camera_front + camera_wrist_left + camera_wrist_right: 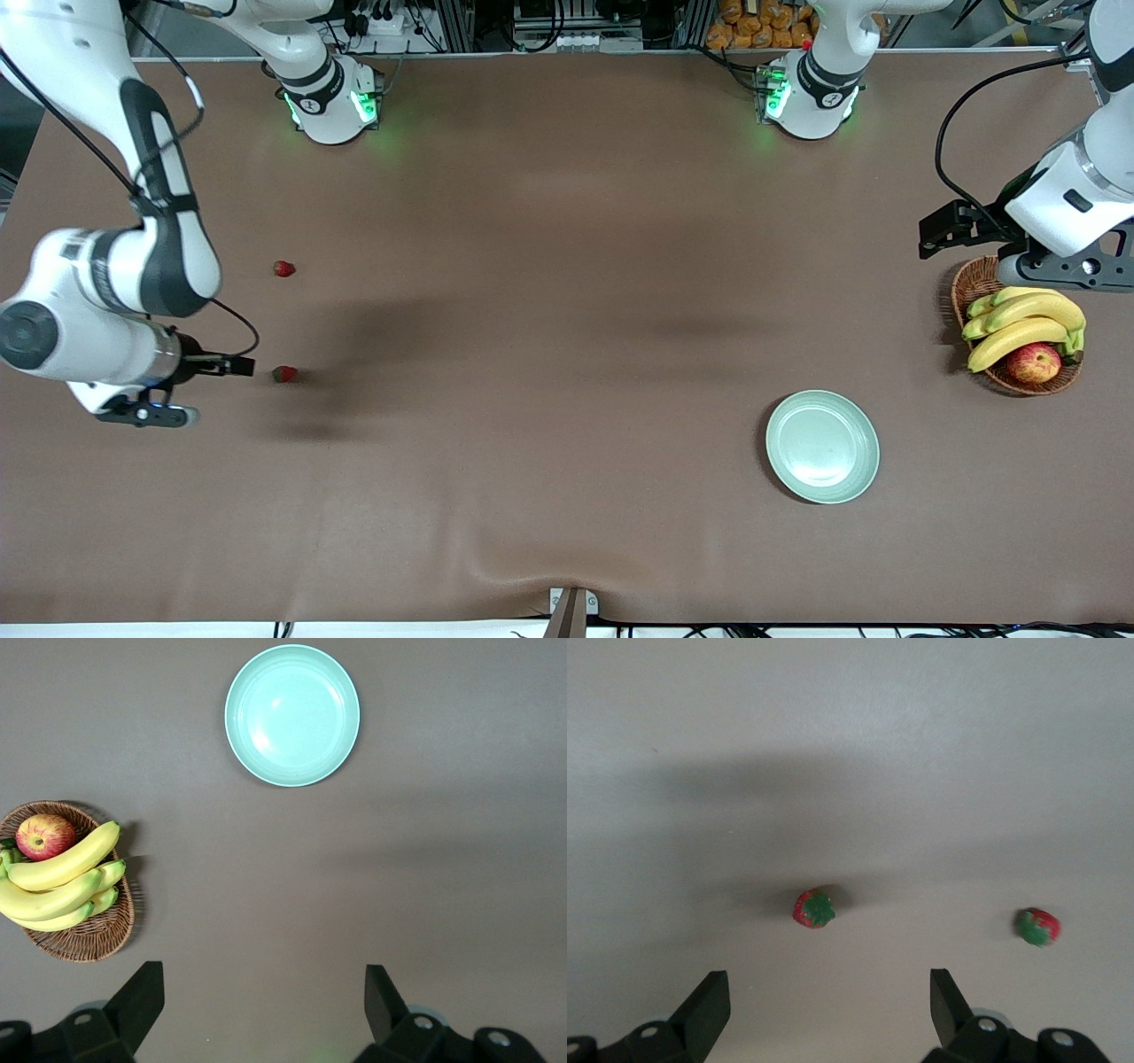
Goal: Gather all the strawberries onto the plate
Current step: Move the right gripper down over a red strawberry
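Observation:
Two strawberries lie on the brown table toward the right arm's end, one (283,268) farther from the front camera than the other (283,374). The right wrist view shows both, one strawberry (814,908) ahead of the open fingers and another strawberry (1037,927) off to the side. My right gripper (146,414) hovers open and empty beside the nearer berry. The pale green plate (822,447) sits empty toward the left arm's end and shows again as the plate (292,715) in the left wrist view. My left gripper (1067,270) waits open over the basket's edge, holding nothing.
A wicker basket (974,283) with bananas (1019,323) and an apple (1033,361) stands beside the plate, farther from the front camera. The left wrist view shows the basket (89,939) too. The arm bases stand along the table's back edge.

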Motion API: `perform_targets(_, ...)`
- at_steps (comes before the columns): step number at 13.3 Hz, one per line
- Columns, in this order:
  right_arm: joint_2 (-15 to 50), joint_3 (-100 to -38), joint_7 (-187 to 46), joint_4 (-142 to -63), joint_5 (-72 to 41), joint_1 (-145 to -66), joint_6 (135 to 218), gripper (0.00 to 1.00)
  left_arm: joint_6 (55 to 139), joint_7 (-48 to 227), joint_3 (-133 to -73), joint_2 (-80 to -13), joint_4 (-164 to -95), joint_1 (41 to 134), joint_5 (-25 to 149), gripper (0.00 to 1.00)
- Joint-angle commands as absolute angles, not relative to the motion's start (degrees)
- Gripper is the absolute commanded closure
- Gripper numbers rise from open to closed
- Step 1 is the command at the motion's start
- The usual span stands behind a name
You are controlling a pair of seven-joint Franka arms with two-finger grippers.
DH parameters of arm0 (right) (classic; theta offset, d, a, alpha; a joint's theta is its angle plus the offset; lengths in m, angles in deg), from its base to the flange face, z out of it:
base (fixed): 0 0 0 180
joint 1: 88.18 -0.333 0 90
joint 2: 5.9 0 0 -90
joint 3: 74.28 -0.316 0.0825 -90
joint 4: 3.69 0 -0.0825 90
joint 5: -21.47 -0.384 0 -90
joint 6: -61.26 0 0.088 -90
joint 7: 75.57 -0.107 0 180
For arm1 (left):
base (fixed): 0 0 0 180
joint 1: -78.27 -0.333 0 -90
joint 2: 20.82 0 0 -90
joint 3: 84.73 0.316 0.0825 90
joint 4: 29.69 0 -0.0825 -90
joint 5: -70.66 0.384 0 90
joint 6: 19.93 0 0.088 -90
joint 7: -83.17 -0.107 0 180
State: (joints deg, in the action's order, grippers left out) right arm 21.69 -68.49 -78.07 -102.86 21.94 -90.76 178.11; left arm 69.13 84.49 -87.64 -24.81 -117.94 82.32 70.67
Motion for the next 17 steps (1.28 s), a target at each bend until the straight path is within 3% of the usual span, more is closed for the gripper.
perform_targets(1,22.56,-68.75,-79.44,-106.61,21.83,-91.17,182.71,0.0,68.13,84.92,-88.07,-24.95,-117.14,82.4,71.27,0.0)
perform_targets(15,30.04,-69.1,-79.35,-106.7,18.22,-90.99,189.32,0.0,68.57,88.26,-88.07,-26.79,-116.7,84.33,71.36,0.0)
perform_targets(17,30.39,-69.1,-79.44,-106.87,18.13,-91.08,188.79,0.06,68.57,88.53,-88.07,-26.97,-116.7,84.16,71.53,0.0)
